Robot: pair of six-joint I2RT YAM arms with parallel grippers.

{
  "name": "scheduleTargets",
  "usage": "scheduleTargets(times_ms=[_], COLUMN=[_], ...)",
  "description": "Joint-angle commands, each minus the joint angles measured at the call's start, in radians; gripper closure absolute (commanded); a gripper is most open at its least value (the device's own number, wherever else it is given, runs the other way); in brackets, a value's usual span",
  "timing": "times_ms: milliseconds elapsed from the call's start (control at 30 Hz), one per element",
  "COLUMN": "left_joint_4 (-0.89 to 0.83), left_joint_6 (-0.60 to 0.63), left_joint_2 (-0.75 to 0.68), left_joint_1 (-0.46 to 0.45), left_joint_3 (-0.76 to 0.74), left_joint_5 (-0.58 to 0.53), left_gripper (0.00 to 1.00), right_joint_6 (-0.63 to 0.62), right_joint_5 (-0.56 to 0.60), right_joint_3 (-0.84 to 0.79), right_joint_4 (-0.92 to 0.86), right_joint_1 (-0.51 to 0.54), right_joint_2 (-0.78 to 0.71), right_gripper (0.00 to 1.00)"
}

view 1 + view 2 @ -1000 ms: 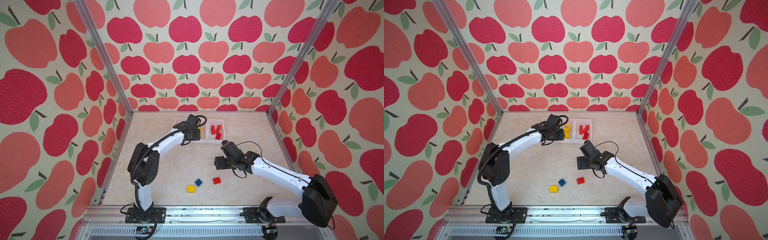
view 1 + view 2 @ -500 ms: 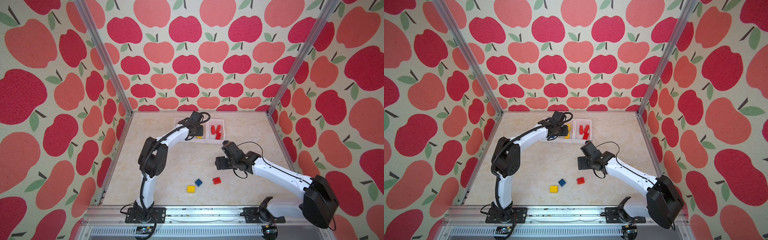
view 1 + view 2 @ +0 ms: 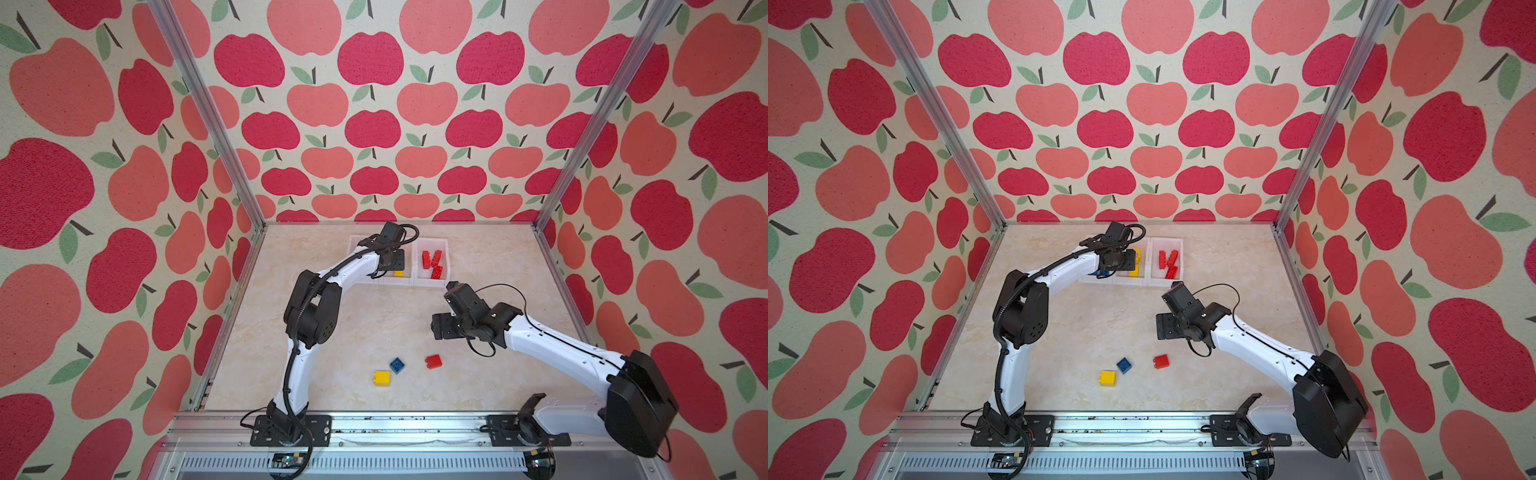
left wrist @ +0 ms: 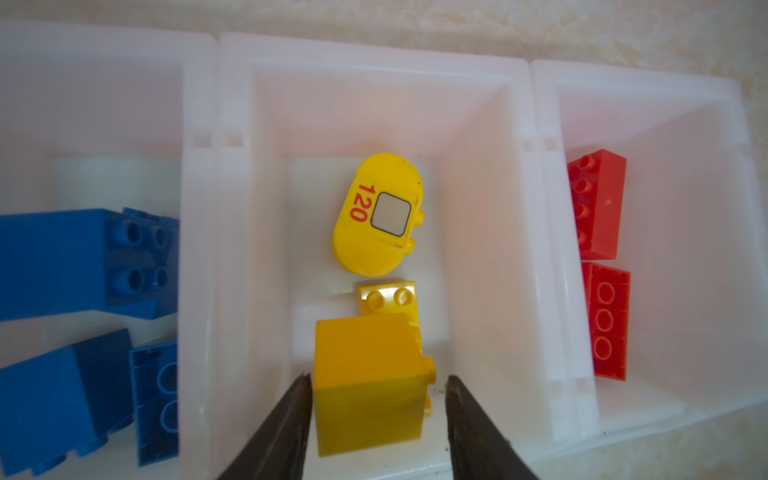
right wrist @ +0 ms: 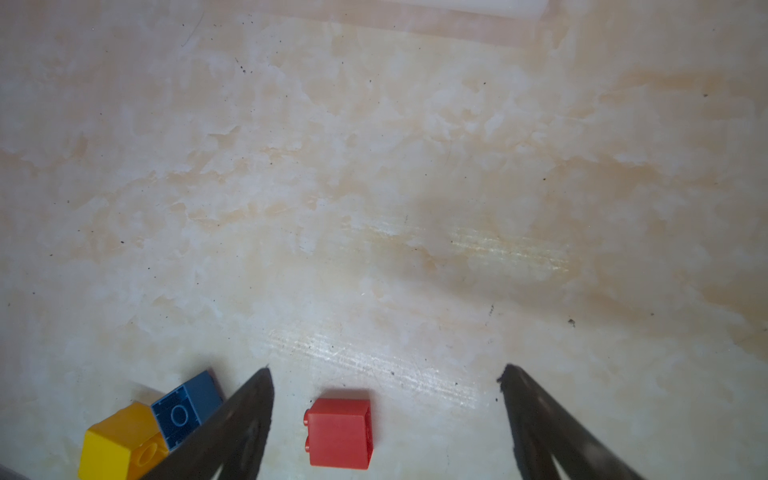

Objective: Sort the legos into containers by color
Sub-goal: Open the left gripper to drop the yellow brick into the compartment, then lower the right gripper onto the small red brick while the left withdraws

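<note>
Three joined white containers (image 3: 432, 241) stand at the back of the table. My left gripper (image 4: 378, 376) hangs open over the middle container (image 4: 374, 62). A yellow cube lego (image 4: 370, 399) lies between its fingers, with a gap on one side. Beyond it lie a small yellow brick (image 4: 388, 299) and a rounded yellow piece (image 4: 378, 216). Blue bricks (image 4: 75, 262) fill one neighbouring container, red bricks (image 4: 598, 203) the other. My right gripper (image 5: 385, 369) is open above the table, over a loose red brick (image 5: 338, 432). Beside that brick are a blue brick (image 5: 185, 409) and a yellow brick (image 5: 120, 444).
In both top views the three loose bricks sit near the front middle: yellow (image 3: 381, 378), blue (image 3: 397, 365), red (image 3: 433, 361). Apple-patterned walls and metal posts (image 3: 582, 137) close in the marbled table. A metal rail (image 3: 374, 419) runs along the front edge.
My left arm's elbow has swung to the right and its gripper has settled over the middle container. Its jaws have opened off the yellow cube. The right arm has barely moved.
</note>
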Motion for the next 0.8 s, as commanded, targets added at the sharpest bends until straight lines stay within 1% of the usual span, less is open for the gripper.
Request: scheduleTargets(times_ms=[0,133,500,767], left_joint_4=[-0.027,-0.025,-0.019,0.033], left_joint_6=[0.013,0.019,0.026,0.0], left_joint_2=[0.012,0.003,-0.045,-0.153], left_joint_1=[0.003,-0.001,-0.02,-0.031], left_joint_3=[0.032,0.03,0.016,-0.103], left_joint_5=[-0.037,-0.044,-0.048,-0.014], left_gripper=[0.39,0.34,0.29,0.24], right_joint_6=[0.02,0.022,0.02,0.017], right_joint_5=[0.01,0.009,0.008,0.006], right_joint_3=[-0.009,-0.007,-0.004,-0.004], right_joint_4=[-0.021,-0.02,-0.03,-0.05], right_joint_1=[-0.006,-0.006,-0.007,-0.006], right_joint_2=[-0.01,-0.01,-0.014,-0.022], right_gripper=[0.11,0.11,0.11,0.11])
